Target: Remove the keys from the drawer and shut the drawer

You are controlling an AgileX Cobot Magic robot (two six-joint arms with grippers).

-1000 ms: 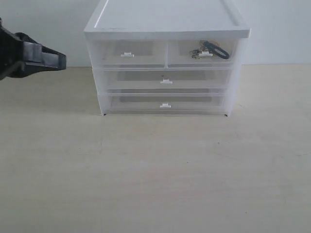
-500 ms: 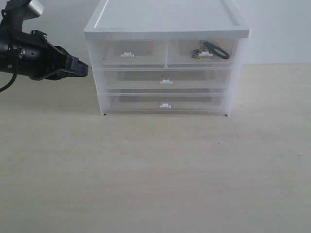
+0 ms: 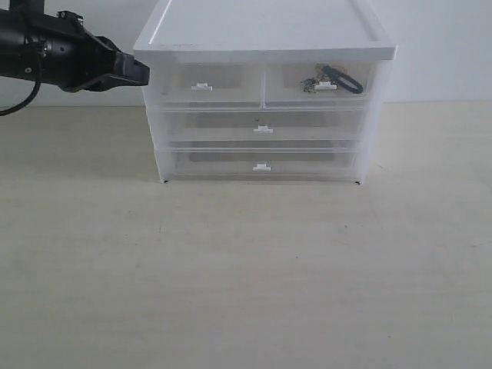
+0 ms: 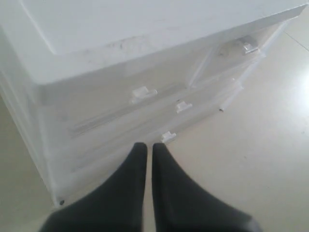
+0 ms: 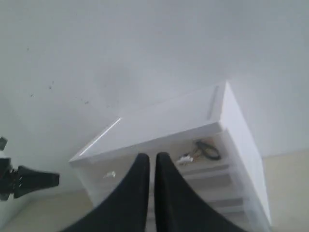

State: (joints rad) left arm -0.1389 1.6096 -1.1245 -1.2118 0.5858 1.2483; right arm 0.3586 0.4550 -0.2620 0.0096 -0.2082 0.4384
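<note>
The keys [image 3: 332, 79] lie inside the drawer [image 3: 292, 91], the right one of the white cabinet's [image 3: 261, 31] top pair; it sits flush with its neighbours, white tab handle [image 3: 324, 86] in front. The black cord loop of the keys [image 5: 206, 149] also shows through the frosted front in the right wrist view. My left gripper [image 3: 144, 74] is shut and empty, its tips right by the cabinet's upper left corner. Its fingers [image 4: 146, 145] point right and slightly down. My right gripper [image 5: 151, 155] is shut and empty, high above and in front of the cabinet, out of the exterior view.
The cabinet stands at the back of a pale wooden table [image 3: 246, 269] against a white wall. Under the top pair are two full-width drawers [image 3: 261, 123], both flush. The left half-width drawer [image 3: 201, 83] holds nothing I can see.
My left arm has swung in from the far left edge, rightward and upward, until its tips reach the cabinet's upper left corner. The keys and drawers have not moved.
</note>
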